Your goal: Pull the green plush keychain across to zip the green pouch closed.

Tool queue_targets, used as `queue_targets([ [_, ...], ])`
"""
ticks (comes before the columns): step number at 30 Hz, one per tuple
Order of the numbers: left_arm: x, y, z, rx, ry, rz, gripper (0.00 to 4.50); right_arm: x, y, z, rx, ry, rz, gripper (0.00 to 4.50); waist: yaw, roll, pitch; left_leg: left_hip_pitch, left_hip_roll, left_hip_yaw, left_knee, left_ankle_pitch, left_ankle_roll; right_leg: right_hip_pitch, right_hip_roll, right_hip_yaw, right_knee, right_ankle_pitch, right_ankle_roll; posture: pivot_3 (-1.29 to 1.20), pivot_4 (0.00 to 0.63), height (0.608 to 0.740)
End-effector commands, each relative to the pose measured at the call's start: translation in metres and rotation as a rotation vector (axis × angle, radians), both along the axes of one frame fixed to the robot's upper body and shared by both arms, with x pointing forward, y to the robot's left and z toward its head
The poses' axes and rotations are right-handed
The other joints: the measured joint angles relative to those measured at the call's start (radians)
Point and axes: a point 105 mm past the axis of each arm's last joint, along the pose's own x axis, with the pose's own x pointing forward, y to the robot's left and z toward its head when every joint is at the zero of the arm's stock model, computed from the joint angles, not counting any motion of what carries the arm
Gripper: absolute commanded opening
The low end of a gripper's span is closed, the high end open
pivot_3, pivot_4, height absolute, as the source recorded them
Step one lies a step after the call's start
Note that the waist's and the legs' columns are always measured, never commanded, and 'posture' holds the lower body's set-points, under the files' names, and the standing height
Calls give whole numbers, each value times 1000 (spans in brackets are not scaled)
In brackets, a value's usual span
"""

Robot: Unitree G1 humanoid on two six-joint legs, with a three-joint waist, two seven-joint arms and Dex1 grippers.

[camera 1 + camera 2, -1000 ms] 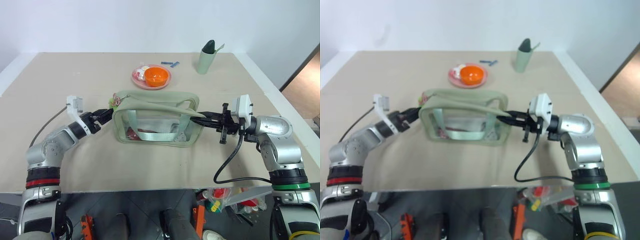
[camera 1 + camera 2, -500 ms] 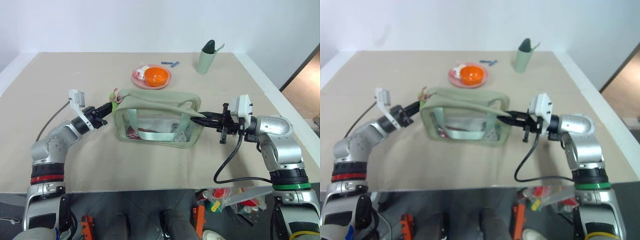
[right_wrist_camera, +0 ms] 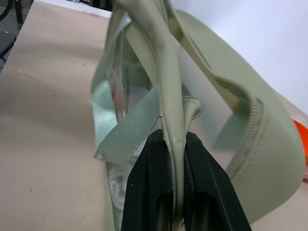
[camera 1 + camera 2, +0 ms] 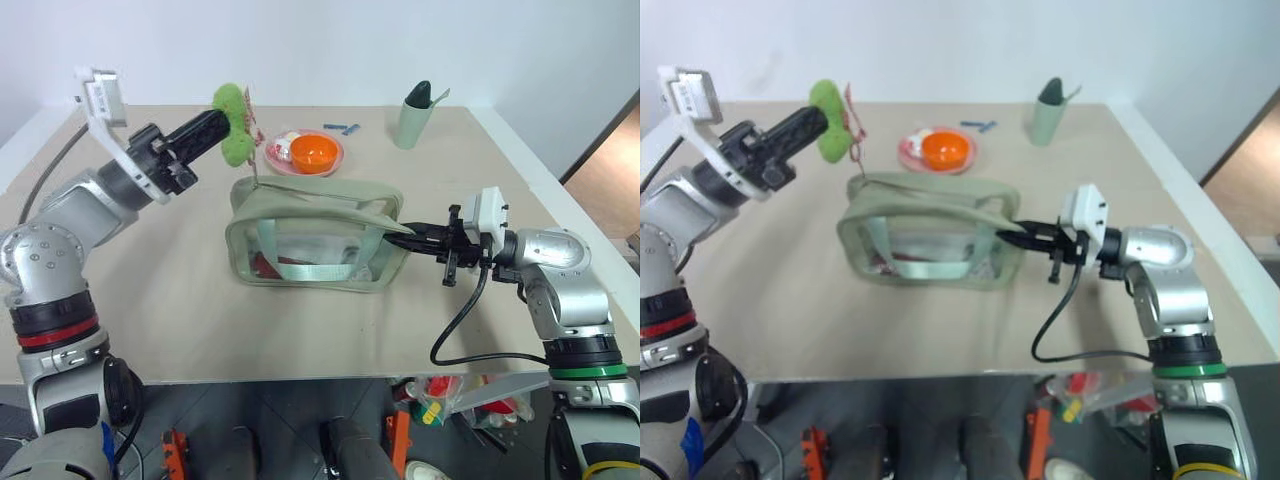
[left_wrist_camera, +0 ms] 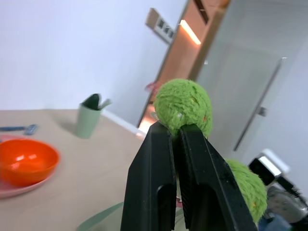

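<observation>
The left wrist view shows the left gripper (image 5: 177,132) fingers clamped on the green plush keychain (image 5: 184,106), a fuzzy lime ball; the head views place it raised above the worktop (image 4: 150,300), toward the far left corner. The right wrist view shows the right gripper (image 3: 174,140) fingers pinching the end of the green pouch (image 4: 312,242), a sage fabric case with clear sides standing mid-worktop.

Even, bright diffuse light; shadows soft, faint under green pouch (image 4: 315,235). Head views sharp w/ slight softness. Left wrist view: background blurred, glare strip by doorway. Right wrist view: near fabric soft-focus.
</observation>
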Motion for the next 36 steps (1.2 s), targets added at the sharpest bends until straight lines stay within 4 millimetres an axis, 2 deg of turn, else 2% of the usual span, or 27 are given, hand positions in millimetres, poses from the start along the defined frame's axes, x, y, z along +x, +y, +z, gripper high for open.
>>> queue_targets([
  [1, -18, -22, 25, -6, -112, -91, 101, 1, -3, 11, -20, -47, -7, 0, 0, 0, 0, 0, 0, 0, 0, 0, 0, 0, 0, 0, 0, 0, 0, 0, 150, 740],
  [9, -8, -43, 1, 64, -73, -130, 101, 1, -4, 11, -20, -43, -16, 0, 0, 0, 0, 0, 0, 0, -1, 0, 0, -1, 0, 0, 0, 0, 0, 0, 150, 740],
  [15, 6, -63, -8, 127, -87, -132, 101, 0, -5, 11, -21, -46, -21, 0, 1, 0, 0, 0, 0, 0, 0, 0, 0, 0, 0, 0, 0, 0, 0, 0, 150, 740],
  [18, 10, -68, -10, 142, -100, -130, 101, 0, -5, 11, -22, -46, -21, 0, 2, 0, 0, 0, -1, 0, 0, 0, 0, 0, 0, 1, 0, 0, 0, 0, 150, 740],
  [20, 14, -80, -12, 158, -114, -146, 101, -1, -6, 10, -26, -46, -20, 0, 2, 0, 0, 0, -1, 0, 0, 0, 0, 0, 0, 1, 0, 0, 0, 0, 150, 740],
  [24, 9, -101, -25, 219, -128, -209, 101, -1, -7, 9, -29, -47, -21, 0, 4, 0, 0, -1, -1, 0, -1, 0, 0, 0, 0, 1, 0, 0, 0, 0, 150, 740],
  [28, 9, -104, -33, 255, -134, -201, 101, -1, -7, 9, -28, -47, -24, 0, 3, 0, 0, -1, -1, 0, 0, 0, 0, 0, 0, 1, 0, -1, 0, 0, 150, 740],
  [31, 18, -98, -45, 348, -123, -123, 101, -2, -8, 7, -29, -46, -30, 0, 3, 0, 0, 0, -1, 0, -1, 0, 0, 0, 0, 1, 0, 0, 0, 0, 150, 740],
  [36, 20, -95, -53, 408, -125, -114, 101, -2, -6, 7, -24, -47, -25, 0, 3, 0, 0, 0, -1, 0, 0, 0, 0, 0, 0, 1, 0, 0, 0, 0, 150, 740],
])
